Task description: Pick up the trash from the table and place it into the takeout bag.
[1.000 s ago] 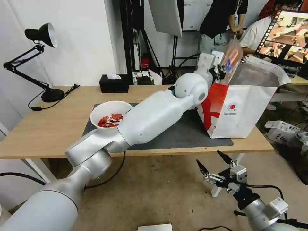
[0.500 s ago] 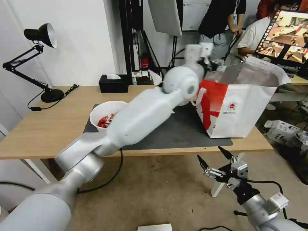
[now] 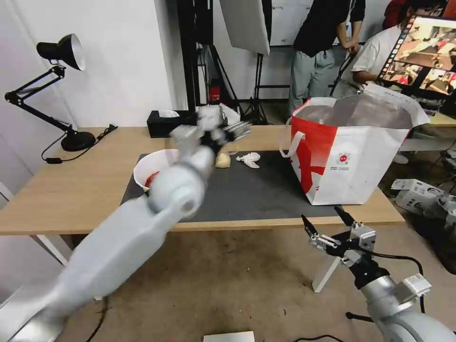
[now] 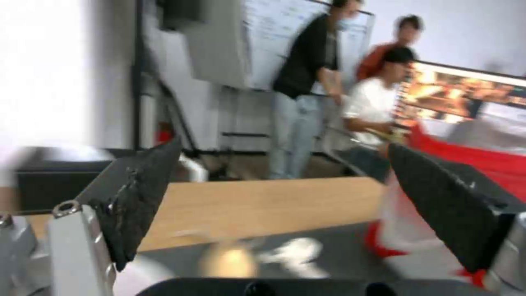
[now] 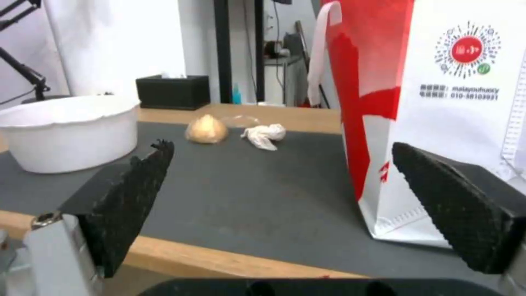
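While the left pincer (image 3: 232, 129) hangs blurred over the far side of the mat (image 3: 256, 190), its jaws stand wide apart with nothing between them, per the left wrist view. Just under and beside it sits the wrapped bun (image 3: 223, 159), touching the mat, with the crumpled tissue (image 3: 250, 159) near it toward the bag. White bowl (image 3: 154, 167) with red shells sits at the mat's left end, partly hidden behind the left arm. Takeout bag (image 3: 354, 161) stands upright on the mat's right end, mouth open, foil lining showing, strap hanging on its left face. Right pincer (image 3: 327, 225) is above table height at the front (image 3: 61, 194) edge, in front of the bag, jaws wide, empty. Right wrist view shows bowl (image 5: 68, 129), bun (image 5: 206, 129), tissue (image 5: 264, 135) and bag (image 5: 433, 102) all on the mat. Black tissue box (image 3: 164, 123) and desk lamp (image 3: 57, 90) sit at the table's far left.
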Controlling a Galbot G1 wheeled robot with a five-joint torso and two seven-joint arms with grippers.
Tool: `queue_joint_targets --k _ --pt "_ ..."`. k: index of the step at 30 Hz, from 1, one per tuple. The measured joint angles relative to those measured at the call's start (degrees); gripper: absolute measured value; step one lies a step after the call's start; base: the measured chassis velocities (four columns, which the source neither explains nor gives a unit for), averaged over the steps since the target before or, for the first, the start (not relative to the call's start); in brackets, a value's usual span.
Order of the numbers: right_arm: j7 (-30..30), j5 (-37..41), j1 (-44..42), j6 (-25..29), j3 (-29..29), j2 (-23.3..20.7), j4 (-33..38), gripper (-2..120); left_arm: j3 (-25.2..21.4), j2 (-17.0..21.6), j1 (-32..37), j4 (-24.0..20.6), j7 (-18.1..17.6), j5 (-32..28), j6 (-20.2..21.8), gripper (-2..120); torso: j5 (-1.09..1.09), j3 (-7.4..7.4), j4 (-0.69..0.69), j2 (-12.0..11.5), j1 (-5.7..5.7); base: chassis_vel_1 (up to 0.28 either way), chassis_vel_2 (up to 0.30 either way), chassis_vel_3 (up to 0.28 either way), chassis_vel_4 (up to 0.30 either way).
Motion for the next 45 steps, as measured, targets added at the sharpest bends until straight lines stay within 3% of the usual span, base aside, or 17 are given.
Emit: queue_joint_targets --k 1,2,4,5,7,8,9,11,13,14,16,17,19,20,23,29,45 --pt "0.0 0.0 0.0 0.0 0.0 0.0 0.0 100 0.0 0.0 0.0 0.0 0.0 0.0 0.0 100 0.00 0.00 0.00 0.0 0.00 0.000 0.000 0.000 0.000" --pt "0.0 0.0 -0.1 0.3 0.2 0.3 0.1 100 -3.1 2.2 4.8 -2.4 0.4 1.0 -0.8 100 0.01 0.00 0.08 0.0 -0.01 0.000 0.000 0.000 0.000" --pt "0.0 -0.2 -0.9 0.9 0.6 1.5 0.3 100 -8.4 4.5 12.2 -6.0 0.8 3.1 -1.9 100 0.01 -0.01 -0.02 0.0 -0.01 0.000 0.000 0.000 0.000" --pt "0.0 -0.2 -0.9 0.9 0.6 1.5 0.3 100 -8.4 4.5 12.2 -6.0 0.8 3.1 -1.9 100 0.01 -0.01 -0.02 0.0 -0.01 0.000 0.000 0.000 0.000" --pt "-0.1 -0.3 -1.0 1.1 0.6 1.9 0.5 100 -11.8 4.7 16.7 -8.1 1.3 4.8 -2.3 100 0.05 -0.01 -0.04 0.0 -0.01 0.000 0.000 0.000 0.000" --pt "-0.1 -0.4 -1.0 1.2 0.7 2.0 0.7 100 -15.9 3.7 22.1 -10.2 2.4 7.0 -2.5 100 0.03 0.00 -0.04 0.0 -0.01 0.000 0.000 0.000 0.000" --pt "-0.1 -0.4 -1.0 1.2 0.7 2.0 0.7 100 -15.9 3.7 22.1 -10.2 2.4 7.0 -2.5 100 0.03 0.00 -0.04 0.0 -0.01 0.000 0.000 0.000 0.000" --pt "0.0 -0.6 -1.1 1.2 0.7 2.3 1.3 100 -23.4 -1.0 34.8 -13.8 5.6 13.7 -4.3 100 0.03 0.00 -0.03 0.0 0.00 0.000 0.000 0.000 0.000" --pt "0.0 -0.7 -1.1 1.2 0.7 2.4 1.4 100 -24.6 -2.3 37.4 -14.4 6.5 15.3 -4.7 100 0.02 0.00 -0.01 0.0 0.00 0.000 0.000 0.000 0.000" --pt "0.4 -1.0 -1.3 1.3 0.6 2.7 1.8 100 -27.7 -6.5 44.9 -16.0 8.8 20.2 -6.5 100 0.03 -0.01 -0.01 0.0 -0.01 0.000 0.000 0.000 0.000" --pt "0.9 -1.8 -1.7 1.3 0.4 3.3 2.3 100 -29.3 -11.2 50.9 -17.5 10.8 25.2 -8.6 100 0.04 -0.01 -0.01 0.0 -0.01 0.000 0.000 0.000 0.000" --pt "0.9 -1.8 -1.7 1.3 0.4 3.3 2.3 100 -29.3 -11.2 50.9 -17.5 10.8 25.2 -8.6 100 0.04 -0.01 -0.01 0.0 -0.01 0.000 0.000 0.000 0.000" --pt "1.5 -2.9 -2.4 1.3 0.4 4.3 3.0 100 -29.4 -16.6 56.5 -18.3 13.1 31.8 -11.9 100 0.06 0.00 -0.02 0.0 -0.01 0.000 0.000 0.000 0.000" --pt "1.5 -2.9 -2.4 1.3 0.4 4.3 3.0 100 -29.4 -16.6 56.5 -18.3 13.1 31.8 -11.9 100 0.06 0.00 -0.02 0.0 -0.01 0.000 0.000 0.000 0.000" --pt "4.0 -5.3 -3.8 1.3 0.6 6.4 4.6 100 -26.6 -24.9 63.7 -18.5 16.4 41.9 -17.6 100 0.05 0.00 -0.02 0.0 -0.01 0.000 0.000 0.000 0.000" --pt "5.4 -8.1 -5.9 1.6 1.0 9.2 6.4 100 -23.9 -30.7 67.3 -18.9 18.3 47.8 -19.8 100 0.05 0.00 -0.03 0.0 -0.01 0.000 0.000 0.000 0.000" --pt "6.7 -8.9 -5.0 2.2 0.3 9.0 5.0 100 -24.1 -29.9 67.5 -20.0 18.9 47.2 -17.6 100 0.04 0.01 -0.03 0.0 0.00 0.000 0.000 0.000 0.000"
